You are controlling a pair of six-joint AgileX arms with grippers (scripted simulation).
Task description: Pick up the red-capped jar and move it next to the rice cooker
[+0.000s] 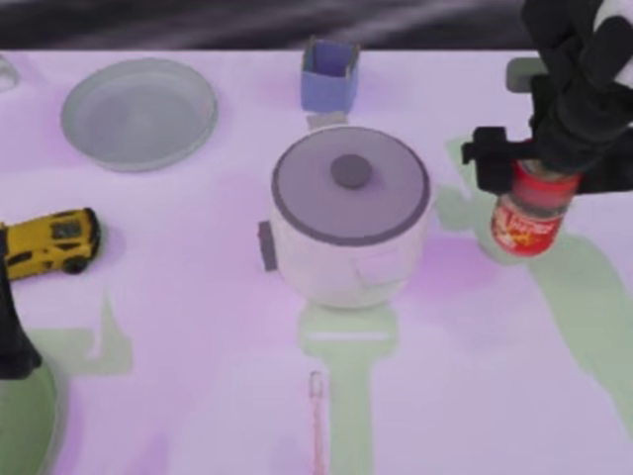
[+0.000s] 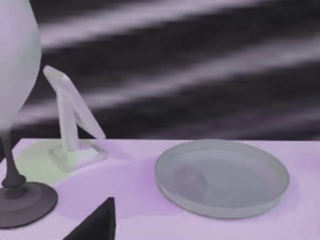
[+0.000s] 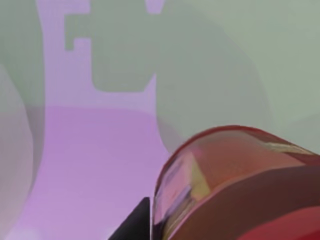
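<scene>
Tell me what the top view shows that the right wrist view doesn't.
Only the top view: the blue cup, grey plate, yellow toy car, and the right gripper clamped on the lid end of the red-capped jar. Only the right wrist view: the jar's side close up. Both: the jar, the rice cooker and the table.

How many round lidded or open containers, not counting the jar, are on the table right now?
4: the rice cooker at the table's middle, a shallow grey plate at the far left, a green dish at the near left corner, and a goblet on the left. The blue square cup isn't round. The green dish is partly hidden.
</scene>
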